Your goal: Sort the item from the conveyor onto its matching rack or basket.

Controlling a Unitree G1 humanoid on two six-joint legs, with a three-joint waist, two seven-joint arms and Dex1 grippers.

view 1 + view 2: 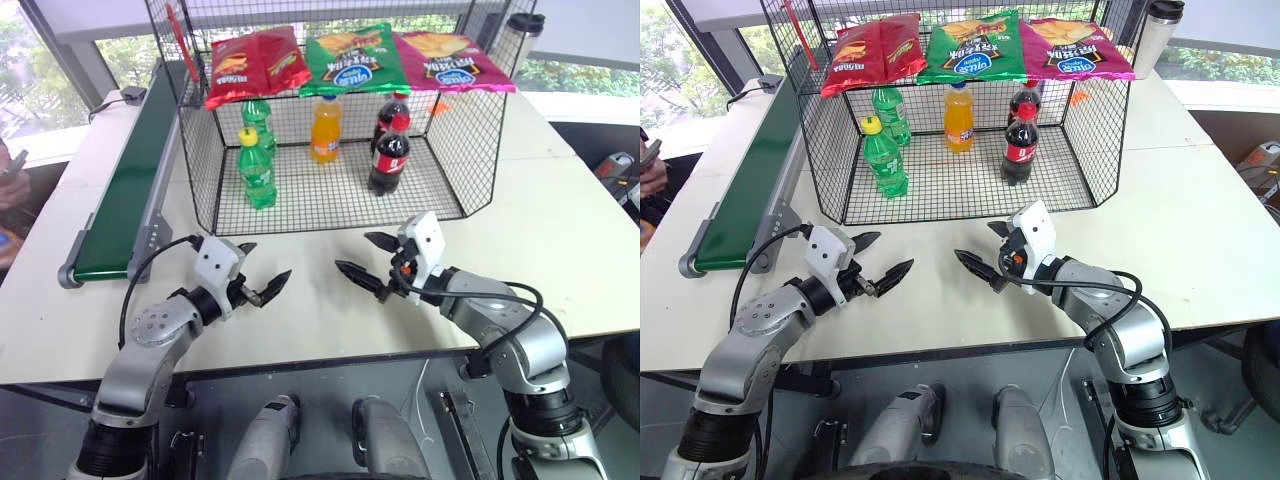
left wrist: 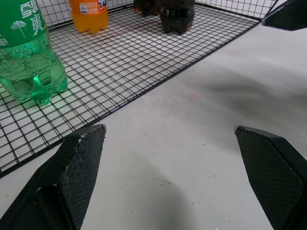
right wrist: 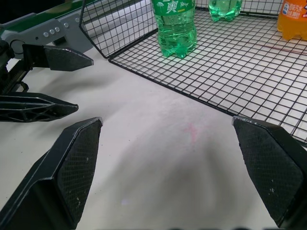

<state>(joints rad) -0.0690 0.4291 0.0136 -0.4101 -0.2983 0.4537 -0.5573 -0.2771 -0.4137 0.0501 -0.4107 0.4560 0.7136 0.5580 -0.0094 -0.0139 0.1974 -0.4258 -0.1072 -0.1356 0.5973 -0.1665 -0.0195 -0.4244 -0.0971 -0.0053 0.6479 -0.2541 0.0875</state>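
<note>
Waiting in front of the wire cage, both my grippers empty.

The cage holds green, orange and cola bottles, chip bags on its top. The conveyor runs along its left side, and I see no blue-capped soda on the belt. Risk, I judge: reaching blind could snag the mesh. My left gripper and right gripper hover before the cage, jaws spread wide, touching nothing.
</note>
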